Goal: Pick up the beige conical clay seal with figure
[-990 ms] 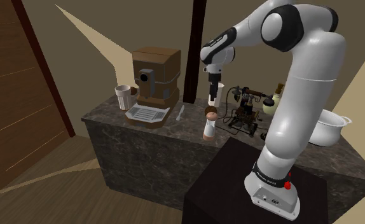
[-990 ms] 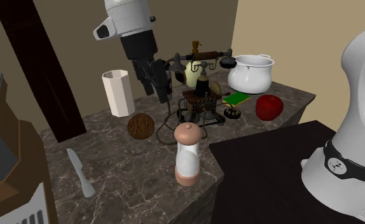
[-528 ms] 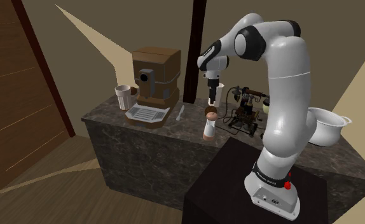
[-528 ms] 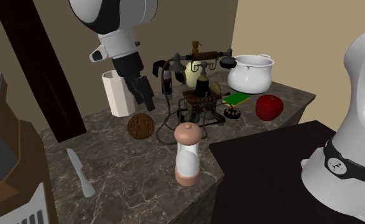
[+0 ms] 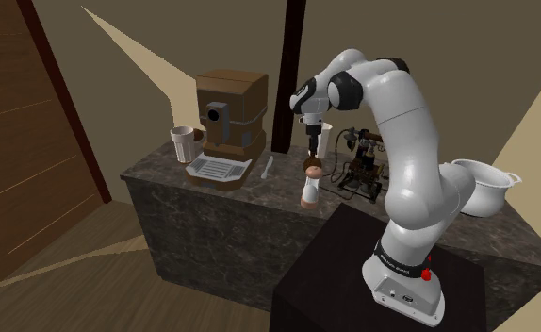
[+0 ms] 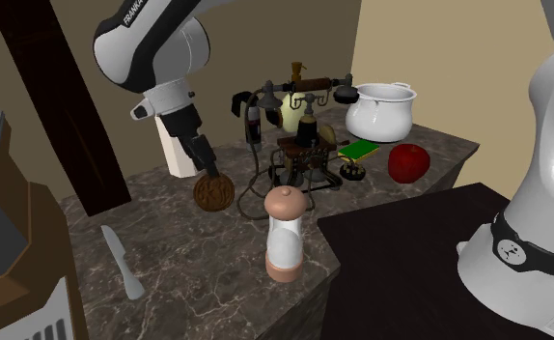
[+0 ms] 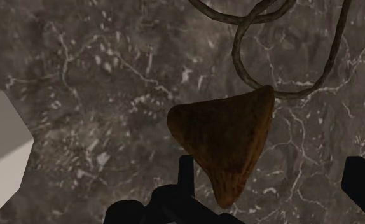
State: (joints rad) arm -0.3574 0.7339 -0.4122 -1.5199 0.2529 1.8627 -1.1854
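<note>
The clay seal point(image 6: 212, 192) is a brown, rough cone lying on its side on the dark marble counter point(image 6: 188, 280), in front of a white faceted cup point(image 6: 177, 145). It also appears in the shoulder view, seal point(image 5: 311, 167). My gripper point(image 6: 210, 174) hangs just above it, pointing down. In the wrist view the seal point(image 7: 229, 137) lies close under the gripper point(image 7: 273, 167), whose black fingers point(image 7: 186, 170) stand wide apart on either side of the cone's narrow end. The gripper is open and holds nothing.
An antique telephone point(image 6: 304, 145) stands beside the seal, and its cord point(image 7: 251, 38) loops up to the cone's wide end. A pepper grinder point(image 6: 285, 232) stands nearer the counter's front edge. A knife point(image 6: 121, 261), white pot point(image 6: 381, 108), red apple point(image 6: 408, 161) and coffee machine point(image 5: 229, 118) share the counter.
The arm has folded lower and the gripper has come down from beside the telephone to just over the seal. Nothing on the counter has moved.
</note>
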